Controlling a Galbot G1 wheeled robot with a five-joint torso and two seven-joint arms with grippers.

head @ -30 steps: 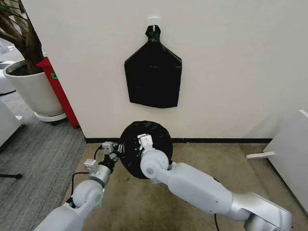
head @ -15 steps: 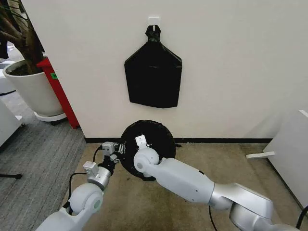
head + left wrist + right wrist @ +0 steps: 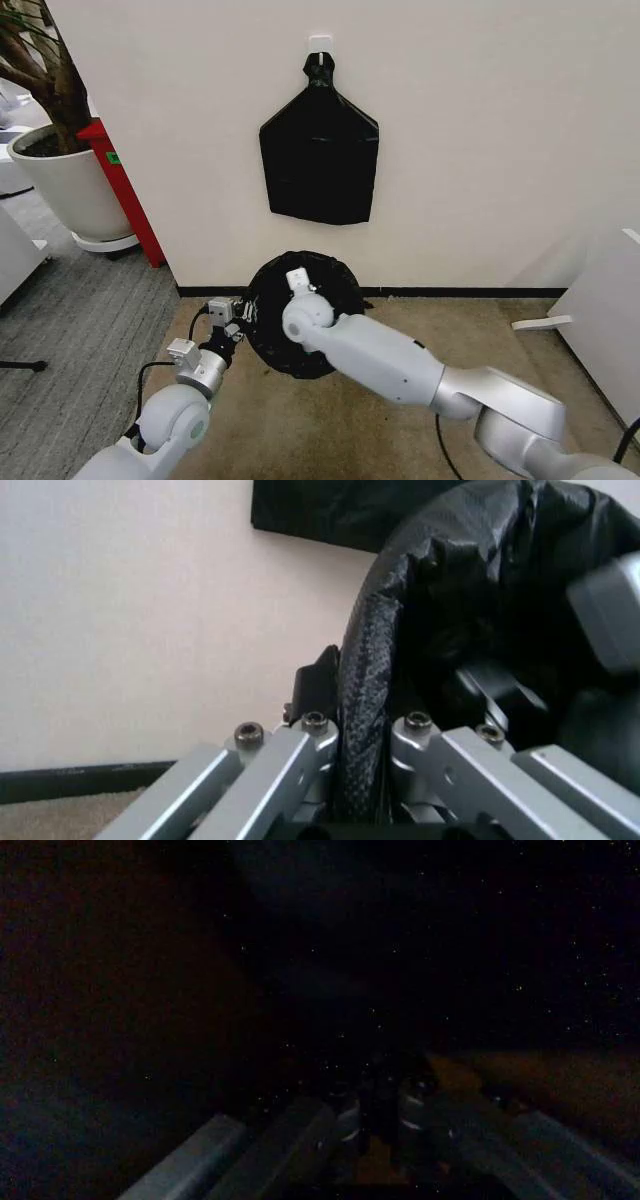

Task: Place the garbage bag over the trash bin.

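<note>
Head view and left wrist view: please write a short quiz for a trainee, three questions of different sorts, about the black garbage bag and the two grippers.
1. True or false: the thin, glossy black plastic garbage bag lies flat on the beige carpet.
2. What does the left gripper clamp?
A. the stretched edge of the garbage bag
B. a red board
C. a white plant pot
3. Fill in the gap: the right gripper is ___ the dark hollow of the garbage bag.

Key: 1 false, the bag stands open as a round mouth; 2 A; 3 inside.
</note>
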